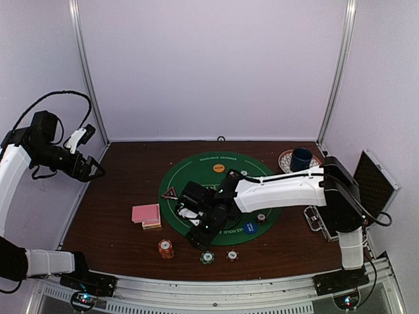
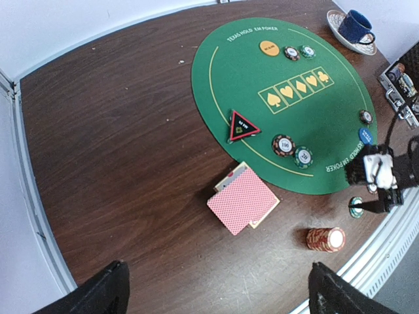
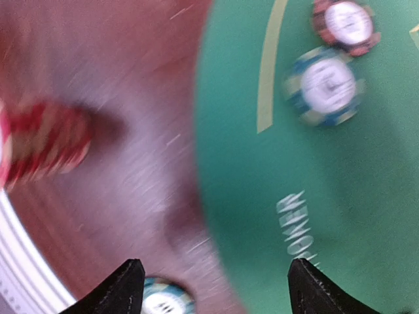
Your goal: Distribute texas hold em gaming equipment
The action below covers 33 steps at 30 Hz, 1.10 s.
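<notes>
Tabletop (image 3: 131, 176) meets rim of green mat (image 3: 262, 183) under wide right pincer (image 3: 215, 268); left pincer (image 2: 217, 271) wide.

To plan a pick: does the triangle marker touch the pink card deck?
Apart. Left wrist view: triangle marker at the green mat edge, pink card deck off it on the table, clear gap between.

The left arm (image 1: 16, 167) is raised at nine o'clock, left pincer (image 1: 95, 171) spread wide, empty. The right arm (image 1: 281, 190) stretches low toward six o'clock, right pincer (image 3: 214, 263) parted, gripping nothing.
</notes>
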Each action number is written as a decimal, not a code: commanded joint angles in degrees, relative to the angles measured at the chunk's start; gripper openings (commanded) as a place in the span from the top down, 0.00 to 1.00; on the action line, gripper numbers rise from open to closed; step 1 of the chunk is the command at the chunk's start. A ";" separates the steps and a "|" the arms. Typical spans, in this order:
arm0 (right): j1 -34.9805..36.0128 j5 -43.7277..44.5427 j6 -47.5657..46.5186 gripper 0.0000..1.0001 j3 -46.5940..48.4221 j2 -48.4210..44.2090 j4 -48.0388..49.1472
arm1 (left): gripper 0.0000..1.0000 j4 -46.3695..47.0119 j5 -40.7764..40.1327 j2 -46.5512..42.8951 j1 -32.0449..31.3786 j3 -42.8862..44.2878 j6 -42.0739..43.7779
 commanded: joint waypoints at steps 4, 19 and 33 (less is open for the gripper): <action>5.04 -0.40 2.88 0.18 -7.17 -4.73 -1.14 | 0.03 0.27 1.43 -0.66 0.10 1.49 0.67; 6.29 1.04 2.41 0.26 -7.21 -2.22 -2.21 | 0.02 0.19 0.85 -1.59 0.13 1.74 0.58; 8.05 1.73 2.59 0.29 -7.22 -1.01 -2.80 | 0.02 0.20 1.25 -1.41 0.08 1.94 0.45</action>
